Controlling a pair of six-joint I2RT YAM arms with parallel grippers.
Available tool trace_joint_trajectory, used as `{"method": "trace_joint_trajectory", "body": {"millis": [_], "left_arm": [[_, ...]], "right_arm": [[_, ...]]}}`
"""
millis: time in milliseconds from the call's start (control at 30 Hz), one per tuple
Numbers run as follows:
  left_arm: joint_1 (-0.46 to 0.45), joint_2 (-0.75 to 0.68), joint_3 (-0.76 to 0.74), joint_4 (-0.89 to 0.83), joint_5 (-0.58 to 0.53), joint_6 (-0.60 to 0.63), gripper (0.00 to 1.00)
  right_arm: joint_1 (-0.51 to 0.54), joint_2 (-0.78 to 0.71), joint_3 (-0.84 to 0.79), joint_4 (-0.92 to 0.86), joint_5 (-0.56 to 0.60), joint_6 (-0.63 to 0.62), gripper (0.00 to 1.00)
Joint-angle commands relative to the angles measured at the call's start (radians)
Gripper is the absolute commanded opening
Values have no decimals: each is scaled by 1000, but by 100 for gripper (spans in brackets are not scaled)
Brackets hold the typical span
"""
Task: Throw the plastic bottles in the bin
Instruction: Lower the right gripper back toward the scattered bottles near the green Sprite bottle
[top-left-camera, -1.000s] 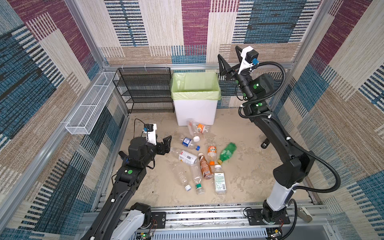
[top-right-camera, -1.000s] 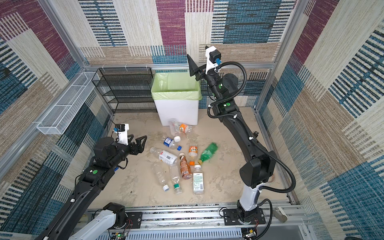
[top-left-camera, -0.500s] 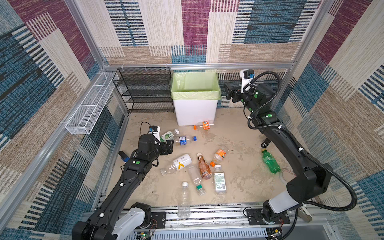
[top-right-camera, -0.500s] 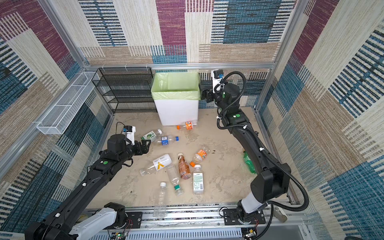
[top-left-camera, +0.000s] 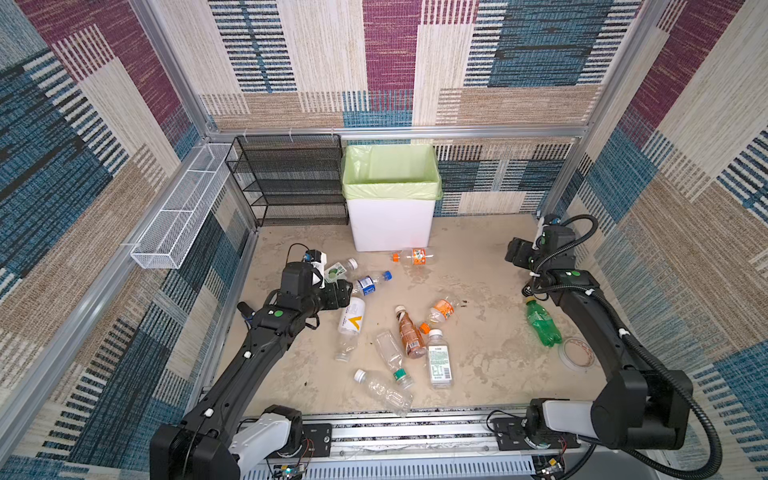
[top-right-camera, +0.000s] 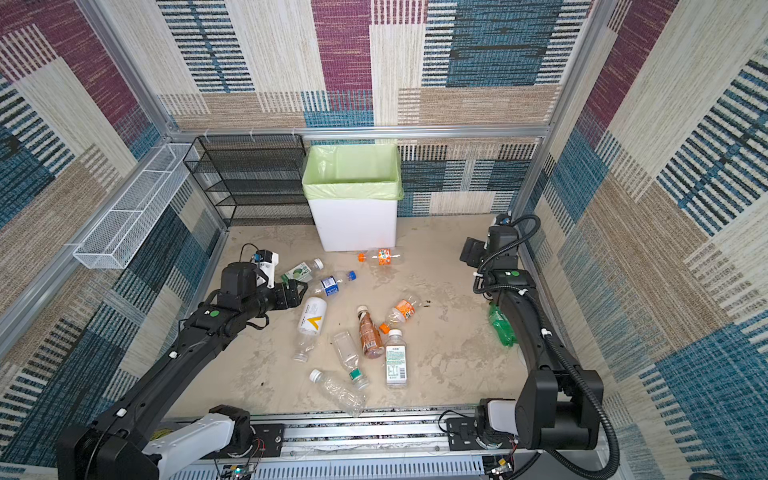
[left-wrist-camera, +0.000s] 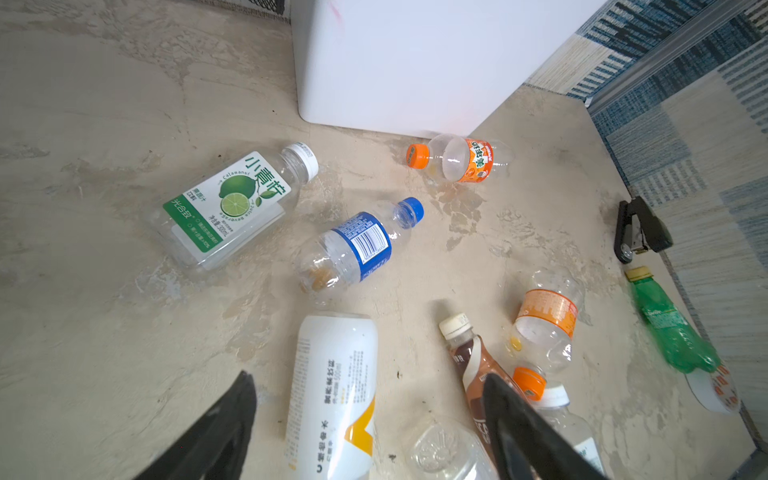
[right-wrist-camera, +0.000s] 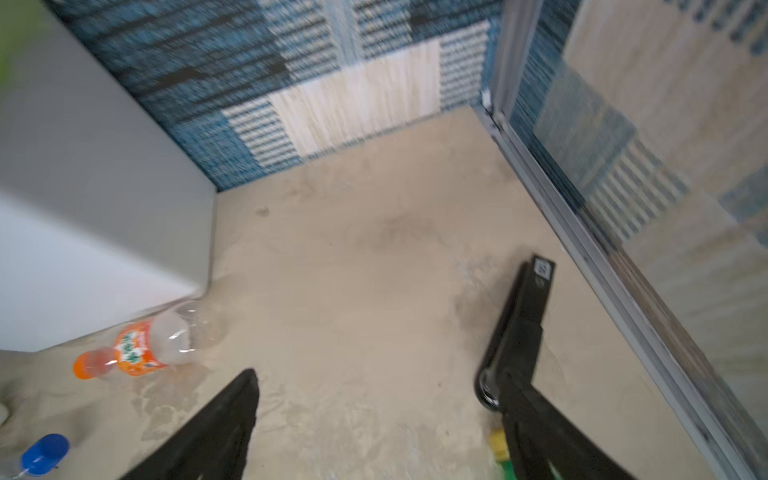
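Note:
The bin (top-left-camera: 390, 224) (top-right-camera: 353, 226), white with a light green bag, stands at the back wall. Several plastic bottles lie on the floor before it. My left gripper (top-left-camera: 347, 291) (left-wrist-camera: 367, 376) is open and empty, straddling the base end of a white-labelled bottle (left-wrist-camera: 336, 386), with a blue-capped bottle (left-wrist-camera: 357, 245) and a lime-labelled one (left-wrist-camera: 228, 203) beyond. An orange-labelled bottle (top-left-camera: 415, 255) (right-wrist-camera: 141, 349) rests against the bin. My right gripper (top-left-camera: 513, 255) (right-wrist-camera: 376, 378) is open and empty, low by the right wall, over bare floor near the green bottle (top-left-camera: 542, 326).
A black mesh rack (top-left-camera: 291, 178) stands left of the bin and a white wire basket (top-left-camera: 183, 216) hangs on the left wall. A black stick-like gadget (right-wrist-camera: 521, 316) lies by the right wall, a tape roll (top-left-camera: 575, 353) beyond the green bottle.
My right arm has come down from beside the bin's rim to low by the right wall. My left gripper has moved in over the white-labelled bottle. Several bottles have shifted, the green one to the right.

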Motion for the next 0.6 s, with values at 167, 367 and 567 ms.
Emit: {"method": "trace_joint_trajectory", "body": {"millis": [167,367,567], "left_arm": [[0,-44,-9,-136,86,6,85],[-30,-100,-40,-270,121,-123,82],[-194,-204,-108,-318,35,-302,83]], "right_arm": [[120,-66,-140,-81,-115,60,89],[298,-113,-162,-211,-46,128,90],[305,-205,-256,-315,150,233,95]]}}
